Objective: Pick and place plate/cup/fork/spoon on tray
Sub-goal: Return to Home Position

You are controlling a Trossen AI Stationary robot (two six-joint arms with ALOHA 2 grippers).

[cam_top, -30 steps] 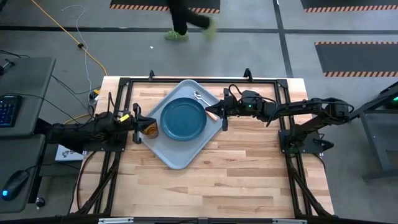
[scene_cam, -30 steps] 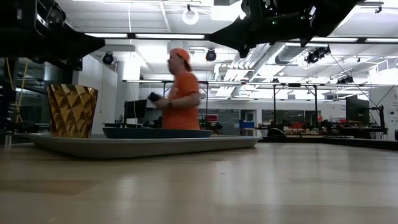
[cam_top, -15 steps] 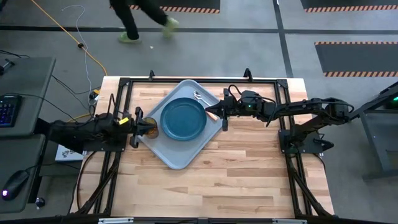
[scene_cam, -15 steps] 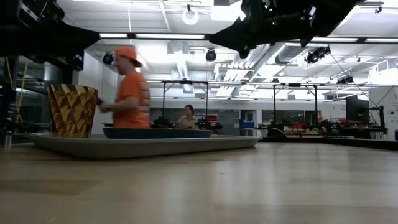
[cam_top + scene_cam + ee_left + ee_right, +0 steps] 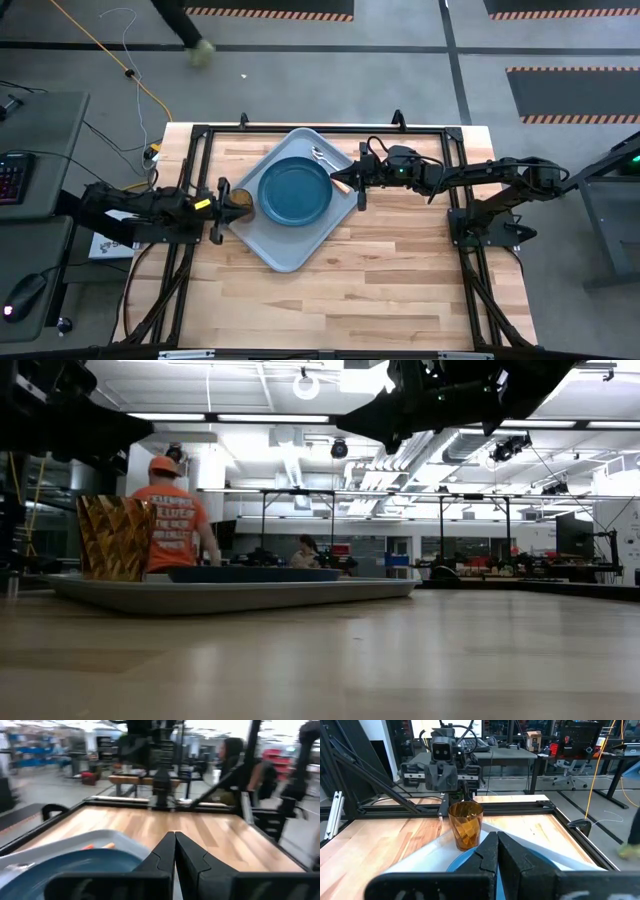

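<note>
Fingers [image 5: 162, 855] of your left gripper [image 5: 224, 200] press flat together on nothing, and the right gripper [image 5: 336, 182] shows the same pinched, empty pair in its own wrist view. With nothing left to carry, that suits a left arm on the move and a right arm holding still. Your left gripper sits at the left-centre of the high view, just beside the cup [image 5: 466, 825], an amber, faceted, see-through tumbler standing upright on the left corner of the tray [image 5: 280, 250]. Your right gripper hangs over the tray's right corner. The tray is pale grey-blue with rounded corners and a raised lip, turned diamond-wise at upper centre. The plate [image 5: 295, 192], round, dark blue and smooth with a raised rim, takes the middle as the widest piece. That leaves the upper-right edge for the orange-handled cutlery [image 5: 322, 156], though you cannot tell which piece is which. Everything looks placed. Underneath is the table [image 5: 400, 280] of pale wood planks, and far behind it stands a person in an orange shirt [image 5: 172, 520].
</note>
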